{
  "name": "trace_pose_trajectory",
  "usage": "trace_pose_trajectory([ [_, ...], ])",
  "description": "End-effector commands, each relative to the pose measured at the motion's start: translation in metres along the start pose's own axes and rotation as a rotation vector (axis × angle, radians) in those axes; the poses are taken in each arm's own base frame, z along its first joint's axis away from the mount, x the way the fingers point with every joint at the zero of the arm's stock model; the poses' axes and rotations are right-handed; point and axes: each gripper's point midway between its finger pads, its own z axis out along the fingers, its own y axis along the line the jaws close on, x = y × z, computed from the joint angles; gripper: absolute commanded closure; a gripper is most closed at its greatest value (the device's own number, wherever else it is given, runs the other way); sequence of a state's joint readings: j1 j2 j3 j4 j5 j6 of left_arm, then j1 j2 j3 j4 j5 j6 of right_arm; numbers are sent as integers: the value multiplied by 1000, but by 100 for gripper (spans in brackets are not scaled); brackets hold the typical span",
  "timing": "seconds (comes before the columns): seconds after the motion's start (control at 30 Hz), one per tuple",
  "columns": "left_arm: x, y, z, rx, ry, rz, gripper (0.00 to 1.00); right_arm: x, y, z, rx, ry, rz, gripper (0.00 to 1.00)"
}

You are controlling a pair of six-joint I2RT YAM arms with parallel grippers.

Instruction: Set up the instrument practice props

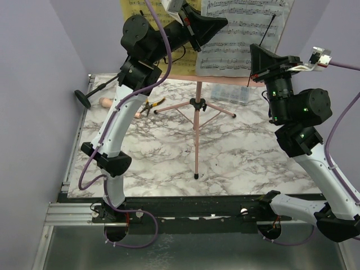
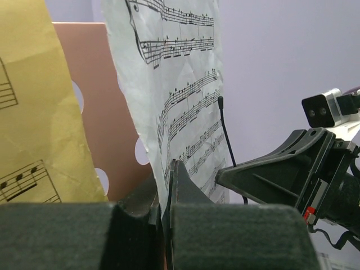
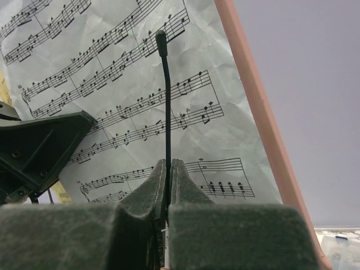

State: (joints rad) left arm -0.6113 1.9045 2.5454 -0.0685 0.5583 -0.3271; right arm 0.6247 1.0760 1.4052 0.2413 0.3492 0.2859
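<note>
The white, grey-veined marble-pattern desk (image 1: 236, 152) carries a pink tripod music stand (image 1: 197, 104) upright on its 3 legs, a short black round-based mic stand (image 1: 82, 99) tipped over at the far left, a pink-beige microphone (image 1: 106, 102) just beside its base, yellow-handled pliers (image 1: 151, 105) between microphone and tripod, and a clear plastic compartment box (image 1: 229, 94) at the far right.

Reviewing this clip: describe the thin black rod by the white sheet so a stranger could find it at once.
Find the pink music stand standing on the table; the white music sheet fills its right half. Across that sheet, rising from the shut right hand, runs the thin black rod: unlike the paper and pink rim beside it, a bare dark wire tipped with a small knob.
</note>
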Motion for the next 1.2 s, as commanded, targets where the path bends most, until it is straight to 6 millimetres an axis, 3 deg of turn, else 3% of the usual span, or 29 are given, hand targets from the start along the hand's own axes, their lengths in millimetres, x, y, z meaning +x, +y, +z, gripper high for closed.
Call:
trace_pose_trajectory([
  [0.0,0,-3,0,46,4,20,100,-9,8,-2,-40,-29,-2,100],
  [0.77,9,2,5,49,3,-7,100,-6,10,0,-53,-23,-1,99],
  [1.17,7,1,5,55,-2,-5,100,16,34,9,-186,65,-72,100],
])
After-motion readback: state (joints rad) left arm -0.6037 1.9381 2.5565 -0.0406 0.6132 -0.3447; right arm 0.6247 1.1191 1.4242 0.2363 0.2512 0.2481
